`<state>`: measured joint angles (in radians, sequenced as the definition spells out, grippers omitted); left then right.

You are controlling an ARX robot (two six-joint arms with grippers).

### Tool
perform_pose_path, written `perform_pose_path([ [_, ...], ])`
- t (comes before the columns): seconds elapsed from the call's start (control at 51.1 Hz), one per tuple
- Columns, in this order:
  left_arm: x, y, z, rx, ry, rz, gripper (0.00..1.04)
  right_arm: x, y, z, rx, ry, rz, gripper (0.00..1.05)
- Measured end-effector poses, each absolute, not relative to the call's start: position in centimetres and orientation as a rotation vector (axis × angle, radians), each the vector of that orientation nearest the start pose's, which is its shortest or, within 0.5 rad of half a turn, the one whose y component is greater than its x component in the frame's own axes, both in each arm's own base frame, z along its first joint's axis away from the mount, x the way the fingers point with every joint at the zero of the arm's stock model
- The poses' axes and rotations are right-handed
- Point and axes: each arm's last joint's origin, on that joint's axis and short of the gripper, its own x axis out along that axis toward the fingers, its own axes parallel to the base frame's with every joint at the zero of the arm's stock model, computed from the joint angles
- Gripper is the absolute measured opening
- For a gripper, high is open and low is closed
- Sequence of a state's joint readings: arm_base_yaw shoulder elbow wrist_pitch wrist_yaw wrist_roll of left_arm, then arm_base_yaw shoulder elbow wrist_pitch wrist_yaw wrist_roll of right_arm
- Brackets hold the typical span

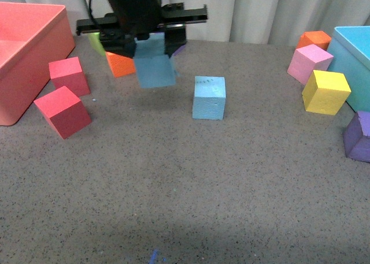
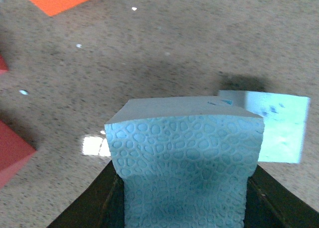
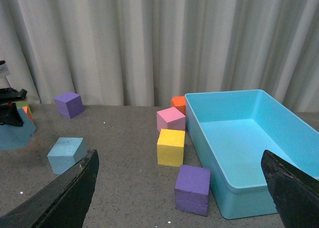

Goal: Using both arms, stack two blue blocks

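Blue blocks, two of them, are not yet stacked. One, the held block point(image 1: 155, 70), hangs above the table point(image 1: 191, 200), pinched at its upper part by the left gripper point(image 1: 151, 49). The left wrist view shows the foam squeezed narrower where the black fingers point(image 2: 102, 208) press its sides, so the grip looks firm. The other, the resting block point(image 1: 209, 97), sits flat on the table just to the robot's right of the held one. They are apart, with bare table between them. Lifting the held block clear of the surface likely lets it pass over the resting block and come down on top.

The right gripper point(image 3: 178, 154) appears only in its own wrist view. Its fingers point(image 3: 70, 193) are spread wide with nothing between them, and it hangs well away, near the turquoise bin point(image 3: 239, 188). It seems to be waiting.

The left gripper hides the top of the held block in the front view. It also covers most of a green cube point(image 1: 97, 43) and part of an orange cube point(image 1: 120, 64) behind it. A sliver of purple shows past its far side; what it belongs to is unclear there. The right arm is absent from the front view.
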<state>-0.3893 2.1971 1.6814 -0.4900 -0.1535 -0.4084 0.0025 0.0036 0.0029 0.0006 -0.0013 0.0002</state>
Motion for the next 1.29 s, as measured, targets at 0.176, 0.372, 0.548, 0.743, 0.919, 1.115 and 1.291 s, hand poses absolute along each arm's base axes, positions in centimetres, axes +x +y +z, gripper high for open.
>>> perform_pose_path([
  [0.176, 42.8, -21.0, 18.3, -0.118, 0.971, -0.060, 0.45, 9.8, 0.0, 16.4, 0.000, 0.000, 0.004, 0.95],
  [0.372, 42.3, -24.3, 18.5, -0.102, 0.965, -0.092, 0.45, 9.8, 0.0, 16.4, 0.000, 0.000, 0.004, 0.95],
  [0.548, 42.4, -26.4, 16.2, -0.082, 1.007, -0.090, 0.45, 9.8, 0.0, 16.4, 0.000, 0.000, 0.004, 0.95],
  [0.743, 42.8, -26.9, 15.3, -0.071, 1.009, -0.072, 0.44, 9.8, 0.0, 16.4, 0.000, 0.000, 0.004, 0.95],
  [0.919, 43.2, -27.1, 15.4, -0.074, 0.998, -0.068, 0.44, 9.8, 0.0, 16.4, 0.000, 0.000, 0.004, 0.95],
  [1.115, 43.7, -27.3, 15.2, -0.074, 0.994, -0.069, 0.44, 9.8, 0.0, 16.4, 0.000, 0.000, 0.004, 0.95],
  [1.291, 43.9, -27.3, 14.6, -0.057, 1.002, -0.057, 0.44, 9.8, 0.0, 16.4, 0.000, 0.000, 0.004, 0.95],
])
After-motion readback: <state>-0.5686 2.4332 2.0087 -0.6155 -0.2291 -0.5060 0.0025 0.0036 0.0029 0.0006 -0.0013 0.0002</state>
